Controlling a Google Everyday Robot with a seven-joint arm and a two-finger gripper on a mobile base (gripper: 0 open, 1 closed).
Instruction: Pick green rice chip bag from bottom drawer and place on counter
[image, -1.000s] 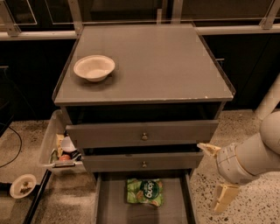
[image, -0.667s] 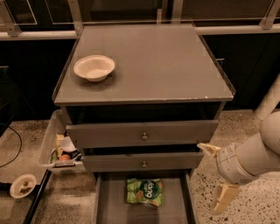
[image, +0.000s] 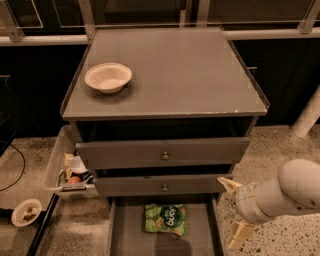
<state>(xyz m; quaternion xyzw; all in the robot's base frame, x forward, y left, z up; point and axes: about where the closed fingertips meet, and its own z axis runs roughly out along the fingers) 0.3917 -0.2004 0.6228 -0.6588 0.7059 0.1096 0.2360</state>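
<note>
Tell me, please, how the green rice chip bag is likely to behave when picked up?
The green rice chip bag looks crinkled and puffy, so it will probably crumple when squeezed rather than stay stiff. It seems light for its size. Lying flat on the bottom drawer floor, it may slide if nudged. The gripper hangs right of the drawer, fingers open.

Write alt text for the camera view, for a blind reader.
A green rice chip bag lies flat in the pulled-out bottom drawer. The gripper hangs open just right of that drawer, not touching the bag. A white bowl sits on the counter, toward its left side.
</note>
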